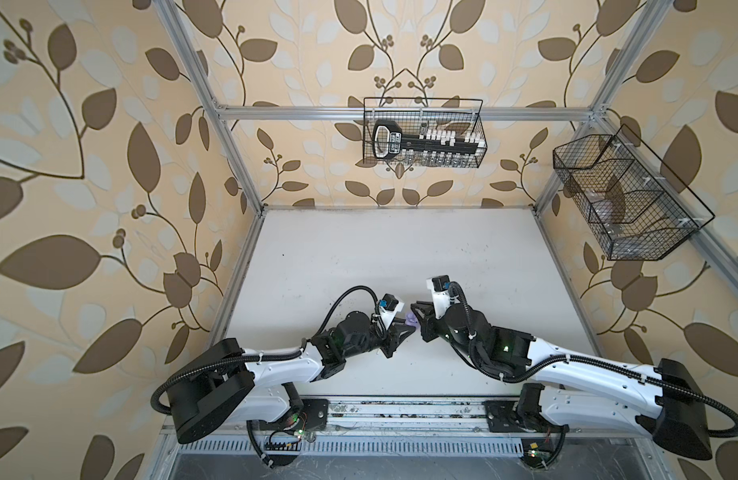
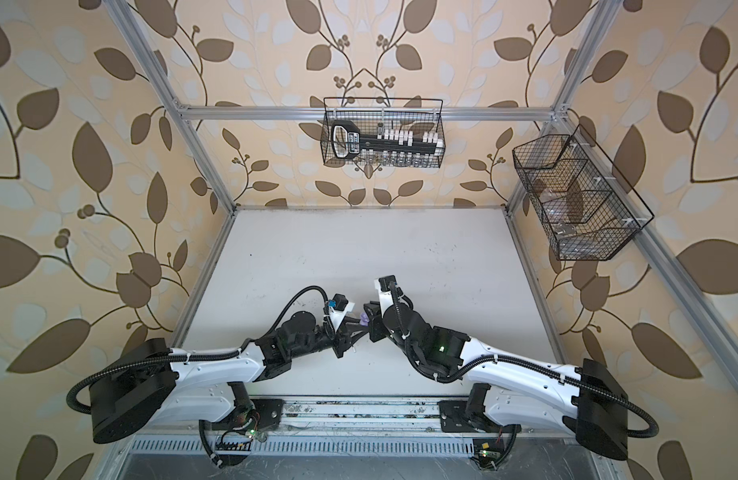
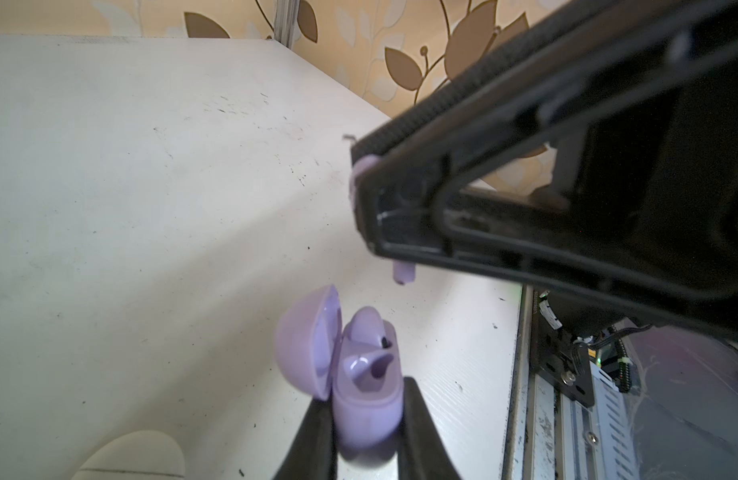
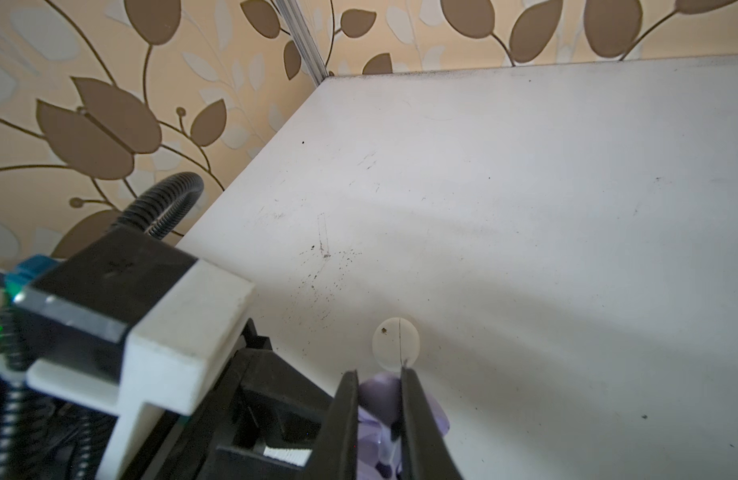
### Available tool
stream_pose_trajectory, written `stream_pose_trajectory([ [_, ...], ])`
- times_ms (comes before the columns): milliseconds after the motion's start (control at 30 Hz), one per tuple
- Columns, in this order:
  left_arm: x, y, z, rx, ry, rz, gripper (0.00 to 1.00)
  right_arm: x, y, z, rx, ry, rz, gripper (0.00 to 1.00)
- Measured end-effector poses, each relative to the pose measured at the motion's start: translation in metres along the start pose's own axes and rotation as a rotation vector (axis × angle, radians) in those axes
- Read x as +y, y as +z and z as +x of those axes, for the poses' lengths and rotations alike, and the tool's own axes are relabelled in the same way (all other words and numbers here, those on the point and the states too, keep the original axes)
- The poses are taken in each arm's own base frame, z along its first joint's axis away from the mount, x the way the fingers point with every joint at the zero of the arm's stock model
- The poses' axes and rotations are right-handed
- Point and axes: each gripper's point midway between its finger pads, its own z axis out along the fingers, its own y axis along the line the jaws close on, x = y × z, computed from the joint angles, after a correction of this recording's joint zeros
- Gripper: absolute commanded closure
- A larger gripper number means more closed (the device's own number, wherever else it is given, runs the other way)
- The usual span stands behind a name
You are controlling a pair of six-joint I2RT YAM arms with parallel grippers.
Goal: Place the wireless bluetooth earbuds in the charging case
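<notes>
My left gripper (image 3: 365,395) is shut on the base of the lilac charging case (image 3: 369,409), whose lid (image 3: 305,345) stands open. One lilac earbud (image 3: 367,326) sits in the case beside an empty socket (image 3: 373,368). My right gripper (image 4: 378,374) is shut on another lilac earbud (image 4: 379,399). In the left wrist view that earbud's stem (image 3: 403,275) pokes out below the right gripper (image 3: 367,199), a little above the open case. In both top views the two grippers meet at mid-table, with a bit of lilac case (image 1: 413,321) (image 2: 364,320) showing between them.
A flat white round cap is set in the white table (image 1: 379,257) near the grippers. A wire basket (image 1: 425,133) hangs on the back wall and another (image 1: 625,199) on the right. A metal rail (image 1: 400,409) runs along the front edge.
</notes>
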Motion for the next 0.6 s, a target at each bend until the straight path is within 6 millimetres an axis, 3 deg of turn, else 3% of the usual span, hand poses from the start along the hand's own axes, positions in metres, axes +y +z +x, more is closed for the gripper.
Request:
stream_pose_trajectory([
  [133, 0.000, 0.000, 0.000, 0.000, -0.004, 0.000, 0.99, 0.003, 0.002, 0.000, -0.008, 0.010, -0.014, 0.84],
  [367, 0.000, 0.000, 0.000, 0.000, -0.005, 0.000, 0.99, 0.001, 0.008, 0.018, 0.029, 0.004, -0.016, 0.84],
  [600, 0.000, 0.000, 0.000, 0.000, -0.005, -0.001, 0.98, 0.001, 0.009, 0.019, 0.024, 0.020, -0.023, 0.84],
])
